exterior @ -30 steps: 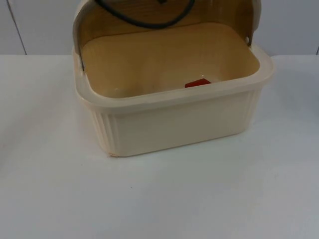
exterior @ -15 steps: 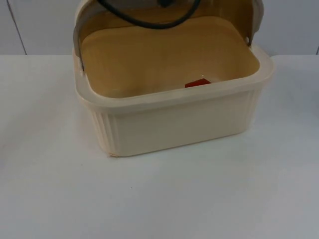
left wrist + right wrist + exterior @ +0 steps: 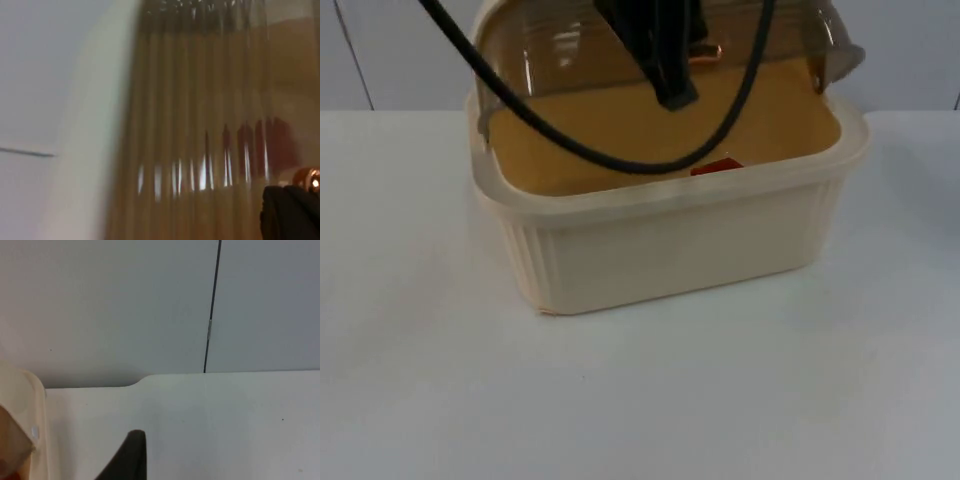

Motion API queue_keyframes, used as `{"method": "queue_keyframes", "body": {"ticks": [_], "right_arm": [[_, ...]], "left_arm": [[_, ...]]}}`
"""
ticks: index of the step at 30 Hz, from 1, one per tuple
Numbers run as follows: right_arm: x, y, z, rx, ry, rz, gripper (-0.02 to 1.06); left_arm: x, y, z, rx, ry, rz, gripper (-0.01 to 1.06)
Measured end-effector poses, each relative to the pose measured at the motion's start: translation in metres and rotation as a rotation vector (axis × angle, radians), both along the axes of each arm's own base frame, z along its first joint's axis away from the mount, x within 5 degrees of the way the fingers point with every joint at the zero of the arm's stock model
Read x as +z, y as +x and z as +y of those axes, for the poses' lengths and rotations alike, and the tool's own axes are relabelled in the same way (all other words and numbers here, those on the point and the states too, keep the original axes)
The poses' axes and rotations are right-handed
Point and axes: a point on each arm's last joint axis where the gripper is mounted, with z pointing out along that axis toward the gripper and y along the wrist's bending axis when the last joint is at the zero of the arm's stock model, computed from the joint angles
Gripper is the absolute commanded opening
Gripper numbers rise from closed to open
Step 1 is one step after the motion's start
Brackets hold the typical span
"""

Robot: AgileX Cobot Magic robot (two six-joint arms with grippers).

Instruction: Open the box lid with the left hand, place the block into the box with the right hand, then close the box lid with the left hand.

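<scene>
Red block half-hidden behind box rim; left claw on translucent lid, grip unclear.

Red block mostly hidden behind the front rim of the cream box, a sliver alone showing above it. In the left wrist view, reduced to a smeared red patch behind the ribbed translucent lid, outline impossible to make out. Lid cut off by the upper edge in the top view. Left gripper seen over the box as a dark shape in front of the lid, jaws impossible to read as open or closed. Right gripper cropped at the edge of its wrist view above the desk, one black fingertip showing, jaw spacing unreadable. Box corner cut off at the same view's margin.
</scene>
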Motion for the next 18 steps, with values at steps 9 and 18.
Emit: {"method": "queue_keyframes", "body": {"ticks": [9, 18], "right_arm": [[-0.001, 0.000, 0.000, -0.004, 0.010, 0.006, 1.05], [-0.001, 0.000, 0.000, -0.004, 0.010, 0.006, 1.05]], "left_arm": [[-0.042, -0.038, -0.005, -0.017, 0.069, 0.107, 0.00], [0.029, -0.073, 0.006, 0.078, -0.182, 0.165, 0.00]]}}
